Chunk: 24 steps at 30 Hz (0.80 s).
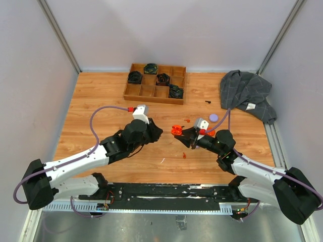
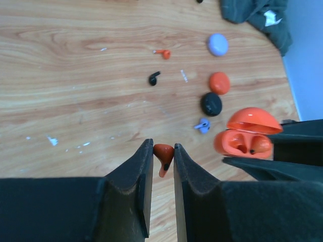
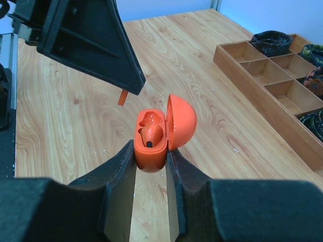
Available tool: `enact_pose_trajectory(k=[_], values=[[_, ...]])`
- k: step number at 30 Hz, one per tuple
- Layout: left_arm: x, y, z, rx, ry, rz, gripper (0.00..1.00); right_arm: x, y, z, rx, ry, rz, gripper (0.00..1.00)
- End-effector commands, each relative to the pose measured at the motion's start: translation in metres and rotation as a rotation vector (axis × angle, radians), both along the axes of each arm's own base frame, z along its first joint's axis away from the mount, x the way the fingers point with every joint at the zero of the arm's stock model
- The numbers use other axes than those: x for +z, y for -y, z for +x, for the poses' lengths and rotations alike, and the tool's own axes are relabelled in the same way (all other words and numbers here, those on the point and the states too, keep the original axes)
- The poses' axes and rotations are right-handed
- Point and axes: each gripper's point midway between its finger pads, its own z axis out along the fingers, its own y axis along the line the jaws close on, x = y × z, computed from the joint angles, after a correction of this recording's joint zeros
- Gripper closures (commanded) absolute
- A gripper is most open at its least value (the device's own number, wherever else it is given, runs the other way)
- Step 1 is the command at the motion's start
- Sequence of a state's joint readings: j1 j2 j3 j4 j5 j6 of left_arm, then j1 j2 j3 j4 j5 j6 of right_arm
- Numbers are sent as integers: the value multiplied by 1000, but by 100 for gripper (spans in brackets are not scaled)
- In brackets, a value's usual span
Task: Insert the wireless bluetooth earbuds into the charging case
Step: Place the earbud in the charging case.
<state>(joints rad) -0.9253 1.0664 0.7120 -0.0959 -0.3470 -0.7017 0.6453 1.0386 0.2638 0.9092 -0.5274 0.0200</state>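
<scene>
Left pincer (image 2: 163, 146) nips an orange earbud (image 2: 163, 156); right pincer (image 3: 150, 148) clamps the orange case (image 3: 151, 161) (lid open).

Seven earbuds are in view: four orange earbuds (image 2: 162, 52), two black earbuds (image 2: 154, 78) and one lavender earbud (image 2: 202, 125). There are four round cases: an open orange case (image 2: 222, 143), a shut orange case (image 2: 219, 82), a black case (image 2: 211, 103) and a lavender case (image 2: 218, 44). One wooden tray (image 1: 147, 91) holds four dark bundles (image 1: 135, 76), and there is one grey cloth (image 1: 245, 91).
</scene>
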Motion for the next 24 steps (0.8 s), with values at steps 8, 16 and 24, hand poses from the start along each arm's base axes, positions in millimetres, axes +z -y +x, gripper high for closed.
enact_pose_trajectory(k=[8, 16, 24], values=[[72, 28, -6, 13, 219, -228, 91, 10, 6, 5, -39, 54, 26, 94], [84, 50, -9, -19, 277, -254, 91, 11, 7, 6, -48, 54, 29, 94], [80, 66, -6, -33, 298, -241, 91, 13, 7, 5, -48, 56, 35, 94]])
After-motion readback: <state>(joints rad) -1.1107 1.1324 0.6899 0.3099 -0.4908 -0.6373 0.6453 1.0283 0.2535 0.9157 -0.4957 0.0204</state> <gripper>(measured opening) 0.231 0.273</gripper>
